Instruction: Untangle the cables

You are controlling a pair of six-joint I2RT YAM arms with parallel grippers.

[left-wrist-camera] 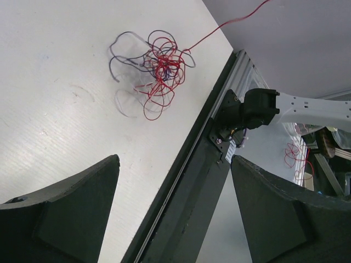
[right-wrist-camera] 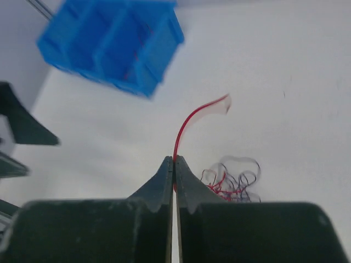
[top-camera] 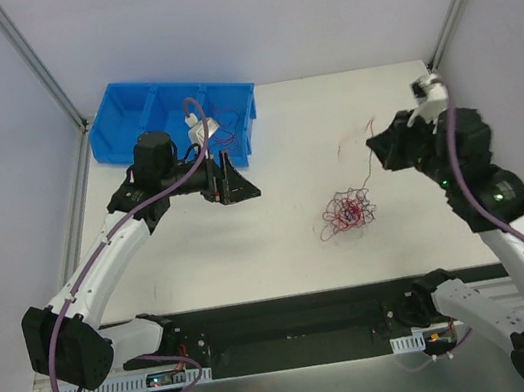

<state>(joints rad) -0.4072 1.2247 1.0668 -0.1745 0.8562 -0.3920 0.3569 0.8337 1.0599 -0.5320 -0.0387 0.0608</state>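
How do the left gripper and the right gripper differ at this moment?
The left gripper is open and holds nothing; the right gripper is shut on a red wire. The left gripper sits beside the blue bin; the right gripper is right of the tangle. Both are black.

One cable bunch [top-camera: 346,213], one blue bin [top-camera: 117,120]

Blue bin [top-camera: 117,120], seemingly three compartments, at far-left corner of white table [top-camera: 274,204].
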